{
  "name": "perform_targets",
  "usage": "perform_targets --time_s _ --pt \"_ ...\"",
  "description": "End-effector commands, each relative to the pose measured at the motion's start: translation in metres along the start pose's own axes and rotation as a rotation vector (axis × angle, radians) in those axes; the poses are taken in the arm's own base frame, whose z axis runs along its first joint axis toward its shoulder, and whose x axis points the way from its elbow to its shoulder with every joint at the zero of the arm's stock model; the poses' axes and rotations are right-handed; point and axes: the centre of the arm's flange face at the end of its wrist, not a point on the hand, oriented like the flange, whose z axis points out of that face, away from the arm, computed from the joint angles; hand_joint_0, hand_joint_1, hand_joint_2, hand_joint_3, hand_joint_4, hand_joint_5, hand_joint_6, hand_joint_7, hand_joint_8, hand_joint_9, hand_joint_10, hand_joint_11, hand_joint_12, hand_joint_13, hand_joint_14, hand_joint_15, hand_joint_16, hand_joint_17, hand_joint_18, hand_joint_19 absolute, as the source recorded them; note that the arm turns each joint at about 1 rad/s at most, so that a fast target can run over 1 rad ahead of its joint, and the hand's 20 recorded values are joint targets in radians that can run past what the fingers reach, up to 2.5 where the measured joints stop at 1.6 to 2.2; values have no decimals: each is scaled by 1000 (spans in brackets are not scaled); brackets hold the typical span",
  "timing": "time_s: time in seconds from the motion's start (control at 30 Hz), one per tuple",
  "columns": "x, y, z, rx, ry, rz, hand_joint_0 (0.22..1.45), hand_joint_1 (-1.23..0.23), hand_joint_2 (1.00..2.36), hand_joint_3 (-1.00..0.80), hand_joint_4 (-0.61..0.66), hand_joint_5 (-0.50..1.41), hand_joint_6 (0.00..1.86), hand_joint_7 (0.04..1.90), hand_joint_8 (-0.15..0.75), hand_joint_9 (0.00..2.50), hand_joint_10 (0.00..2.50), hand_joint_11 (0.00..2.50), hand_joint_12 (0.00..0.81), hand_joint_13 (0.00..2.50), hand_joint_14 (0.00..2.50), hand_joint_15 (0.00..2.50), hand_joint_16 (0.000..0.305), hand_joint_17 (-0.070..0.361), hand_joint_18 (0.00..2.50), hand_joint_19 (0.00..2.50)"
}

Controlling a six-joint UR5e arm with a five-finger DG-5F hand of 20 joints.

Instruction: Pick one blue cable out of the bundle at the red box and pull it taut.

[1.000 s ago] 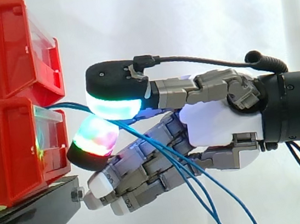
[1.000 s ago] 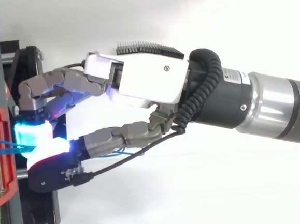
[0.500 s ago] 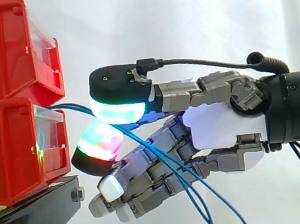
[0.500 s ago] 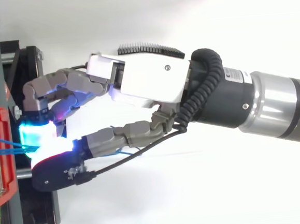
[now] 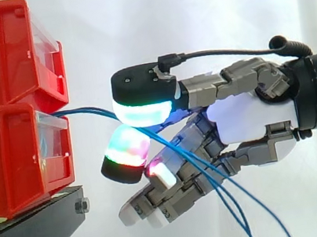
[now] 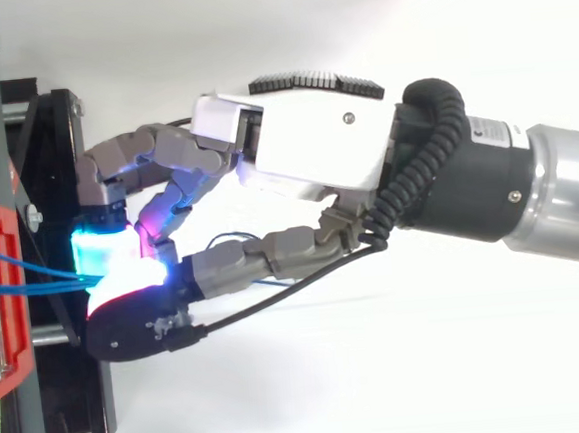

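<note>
The red bins [image 5: 11, 155] at the left are smooth, glossy moulded plastic, the lower one fronted by a clear shiny pane [image 5: 54, 145], on a black stand [image 5: 33, 228] of matt painted metal; the white curtain [image 5: 191, 15] far behind is soft matt cloth. The hand [image 5: 252, 119] has a glossy white plastic palm shell, dull grey metal-looking finger links and fingertips [image 5: 143, 112] of milky translucent pad on matt black caps, and each blue cable [image 5: 90, 110] wears a smooth, faintly shiny plastic sheath. In the top view the arm [image 6: 569, 199] shows brushed silver metal beside a satin black sleeve.
</note>
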Motion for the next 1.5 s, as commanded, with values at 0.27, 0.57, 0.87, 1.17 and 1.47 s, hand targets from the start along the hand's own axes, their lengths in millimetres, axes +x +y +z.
perform_targets --time_s 0.27,0.57,0.87,1.17,1.47 --pt "-13 25 -7 10 -11 -18 592 -688 1019 -206 304 -158 707 1232 328 999 19 1254 426 541 5 157 68 154 451 127" --pt "-22 36 -9 52 -3 -42 591 -700 1018 -210 305 -159 707 1218 316 1035 17 1418 427 556 5 172 69 155 463 132" --pt "-32 46 -13 93 2 -62 595 -791 1017 -236 302 -163 713 1223 319 1030 15 1438 430 564 5 174 69 155 473 133" --pt "-32 46 -12 95 1 -59 584 -763 1020 -188 293 -169 740 1203 326 1036 15 1428 429 568 6 180 69 155 484 146" --pt "-17 22 -13 73 -59 32 557 -676 1017 -127 314 -159 759 1208 351 1062 12 1396 451 558 5 183 73 165 469 167"
